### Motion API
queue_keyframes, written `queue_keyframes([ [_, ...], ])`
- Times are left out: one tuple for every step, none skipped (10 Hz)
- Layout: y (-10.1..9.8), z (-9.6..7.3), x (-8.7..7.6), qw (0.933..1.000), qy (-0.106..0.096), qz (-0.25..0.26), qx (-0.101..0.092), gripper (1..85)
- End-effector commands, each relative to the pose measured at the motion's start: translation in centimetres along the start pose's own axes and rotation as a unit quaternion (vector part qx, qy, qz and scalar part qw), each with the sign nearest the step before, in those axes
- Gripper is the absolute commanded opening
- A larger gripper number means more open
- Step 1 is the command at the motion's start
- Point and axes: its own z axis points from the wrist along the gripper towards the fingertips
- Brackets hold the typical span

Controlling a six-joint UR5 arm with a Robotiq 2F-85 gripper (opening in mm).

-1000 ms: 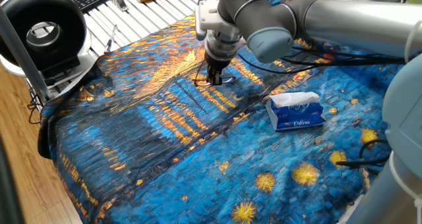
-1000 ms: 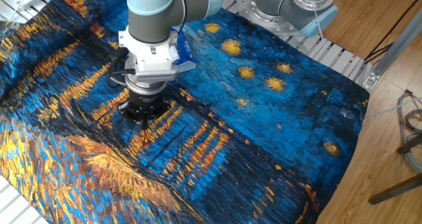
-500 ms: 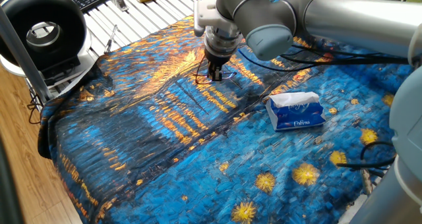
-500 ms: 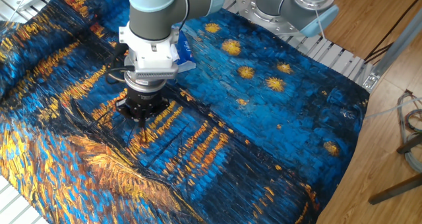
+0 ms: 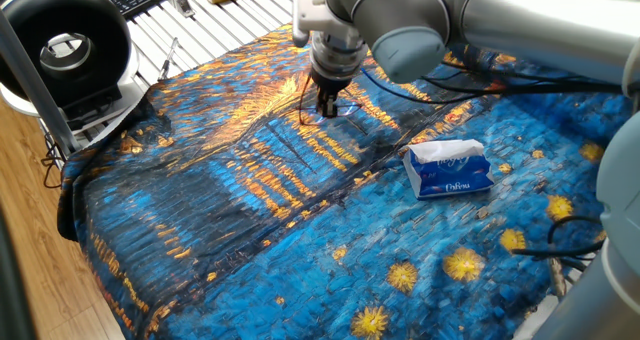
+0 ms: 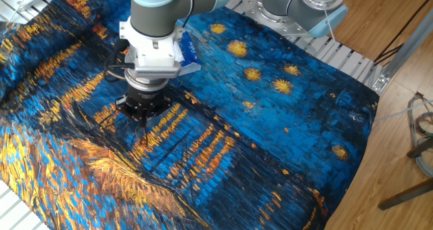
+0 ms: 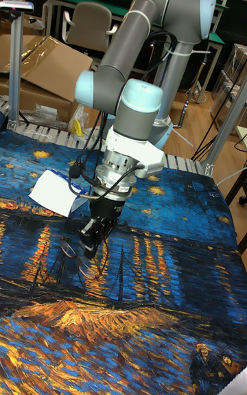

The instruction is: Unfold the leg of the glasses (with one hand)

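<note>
— Since the earlier frames, the end effector [image 5: 327, 108] has been carried a little up and away along the painted cloth [image 5: 250, 210], and the glasses [image 5: 318, 114] appear lifted with it. What is held?

— The fingers are seen almost closed, with only a narrow gap. Something thin of the glasses [image 7: 77, 256] seems pinched between them, probably the bridge, though that cannot be confirmed. The frame hangs above the cloth just below the end effector [image 7: 91, 247], well apart from the tissue pack [image 5: 449, 168].

— How should the step be done well?

— The glasses are best carried slowly and steadily, with the frame kept clear of the cloth [image 6: 291, 128] so it is not dragged or twisted.
</note>
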Motion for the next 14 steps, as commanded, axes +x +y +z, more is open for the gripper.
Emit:
queue_keyframes([
  [-0.2, -1.2, 0.1, 0.9998, 0.003, 0.018, -0.002, 8.7],
  [-0.2, -1.5, 0.5, 0.9997, 0.011, 0.021, 0.0, 8.7],
  [-0.4, -1.9, 0.8, 0.9996, 0.017, 0.022, 0.003, 8.7],
  [-0.6, -2.3, 0.8, 0.9995, 0.02, 0.025, 0.004, 8.7],
  [-0.6, -2.6, 0.8, 0.9994, 0.021, 0.029, 0.003, 8.7],
  [-0.5, -3.0, 0.8, 0.9991, 0.025, 0.035, 0.002, 8.7],
  [-0.7, -3.4, 1.0, 0.9987, 0.033, 0.037, 0.008, 8.3],
  [-0.9, -3.8, 1.0, 0.9982, 0.037, 0.046, 0.012, 7.3],
  [-0.9, -4.1, 0.9, 0.998, 0.037, 0.05, 0.01, 7.3],
  [-0.7, -4.4, 0.9, 0.9977, 0.037, 0.056, 0.008, 7.3],
  [-0.7, -4.7, 0.9, 0.9974, 0.039, 0.059, 0.008, 7.0],
  [-0.9, -5.2, 1.0, 0.9972, 0.044, 0.059, 0.008, 6.7],
  [-1.2, -5.6, 1.1, 0.9969, 0.05, 0.06, 0.01, 6.7],
  [-1.3, -6.0, 1.2, 0.9965, 0.053, 0.063, 0.011, 6.7],
])
